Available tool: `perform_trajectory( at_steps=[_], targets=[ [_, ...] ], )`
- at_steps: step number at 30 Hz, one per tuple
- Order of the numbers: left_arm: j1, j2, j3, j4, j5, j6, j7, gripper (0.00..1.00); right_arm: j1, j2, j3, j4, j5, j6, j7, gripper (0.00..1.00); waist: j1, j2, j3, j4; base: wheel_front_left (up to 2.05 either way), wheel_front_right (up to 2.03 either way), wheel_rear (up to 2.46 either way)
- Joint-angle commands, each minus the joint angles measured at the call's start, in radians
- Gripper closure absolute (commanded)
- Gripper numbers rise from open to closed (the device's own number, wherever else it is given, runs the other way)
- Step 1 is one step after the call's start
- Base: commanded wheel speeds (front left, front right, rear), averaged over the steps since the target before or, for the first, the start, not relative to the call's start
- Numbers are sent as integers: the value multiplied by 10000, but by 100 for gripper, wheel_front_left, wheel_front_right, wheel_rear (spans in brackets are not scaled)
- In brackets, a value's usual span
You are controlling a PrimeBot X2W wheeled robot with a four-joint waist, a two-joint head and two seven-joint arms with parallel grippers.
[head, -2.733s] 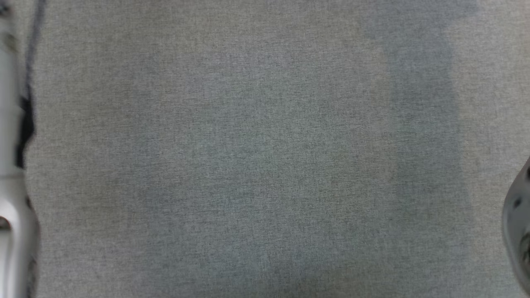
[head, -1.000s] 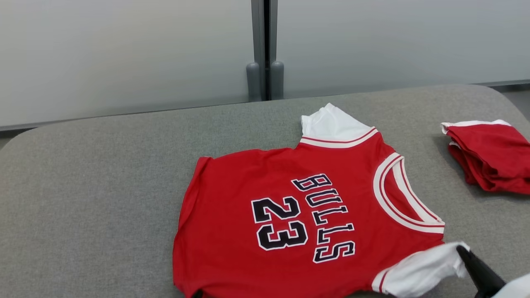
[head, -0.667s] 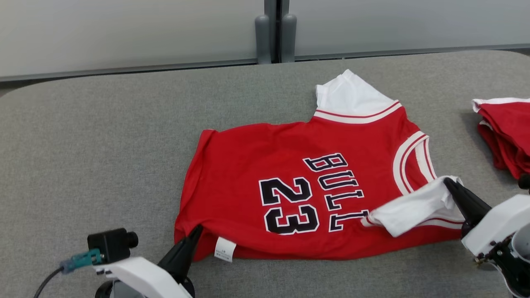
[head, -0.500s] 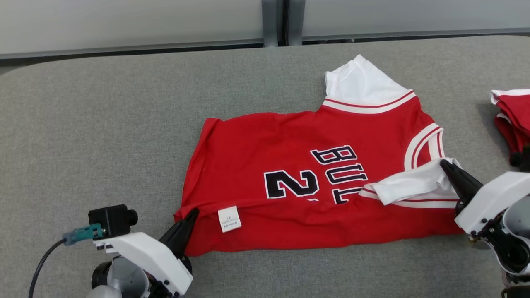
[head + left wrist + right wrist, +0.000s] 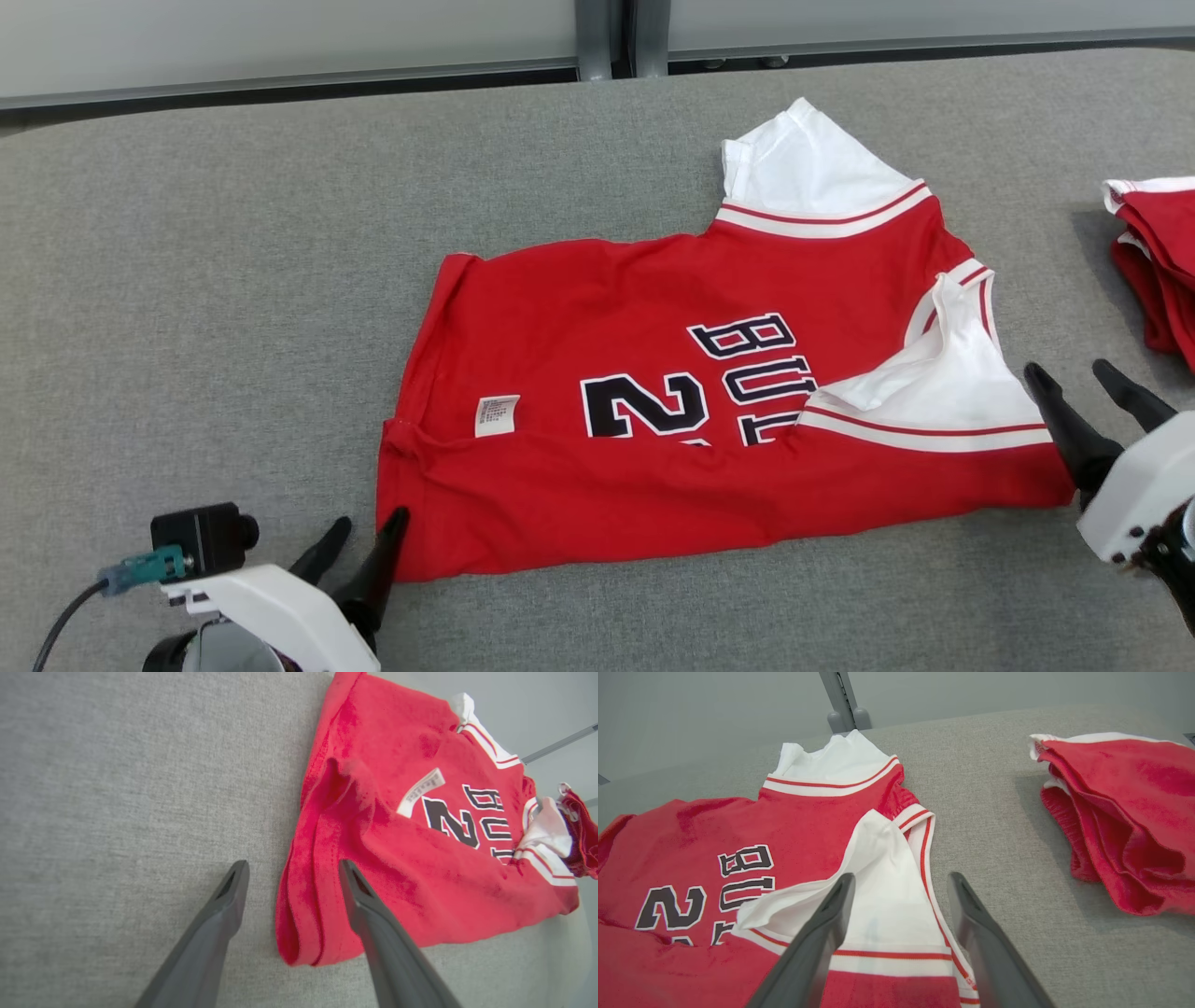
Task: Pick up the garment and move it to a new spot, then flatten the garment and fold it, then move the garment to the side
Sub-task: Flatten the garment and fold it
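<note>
Since the red jersey (image 5: pixel 653 373) lies spread on the grey table (image 5: pixel 187 280) with its near long edge turned over onto its front, the move to a new spot and the flattening look done, and the folding looks begun. The turned-over band hides the lower half of the "23" and of the lettering, and 1 white sleeve (image 5: pixel 934 392) lies folded across the jersey's chest beside the neckline. A care label (image 5: pixel 497 415) shows just past the flap's edge near the jersey's hem end.

The left gripper (image 5: pixel 369 523) sits at the jersey's near hem corner, its 2 fingers spread. In the left wrist view that corner lies between them, unpinched. The right gripper (image 5: pixel 1064 369) stands just off the jersey's near shoulder corner, its fingers spread too, with no cloth clamped.

By my reading, about half the folding is left. The far sleeve (image 5: pixel 808 168) sticks out past the jersey's far edge and wants folding in, and then comes at least 1 crosswise fold. The flap is rumpled near the hem. Moving aside comes last. A folded red pile (image 5: pixel 1158 271) lies well apart, beyond the jersey's neck end.
</note>
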Motion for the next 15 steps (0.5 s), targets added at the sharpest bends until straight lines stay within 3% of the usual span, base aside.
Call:
perform_trajectory(
  at_steps=[1,6,12,13,14,15],
  targets=[
    [309,91,37,-172,27,75,-88,0,402,-323,-17,-206,-250,1,135,0,0,0,103,-111,0,0,0],
    [803,86,-192,-226,35,139,-26,0,1266,-790,-197,-380,-834,1,492,0,0,0,460,-89,0,0,0],
    [691,-129,-665,310,-76,-126,371,0,1221,-640,-65,62,-1229,1,798,0,0,0,762,40,0,0,0],
    [692,-177,-736,411,-133,-217,484,22,1176,-612,43,159,-1210,1,916,0,0,0,776,58,0,0,0],
    [686,-231,-836,493,-204,-351,591,68,1156,-582,171,256,-1088,1,1048,0,0,0,778,75,0,0,0],
    [667,-297,-931,586,-308,-484,680,100,1161,-592,294,349,-954,1,1200,0,0,0,758,103,0,0,0]
  ],
)
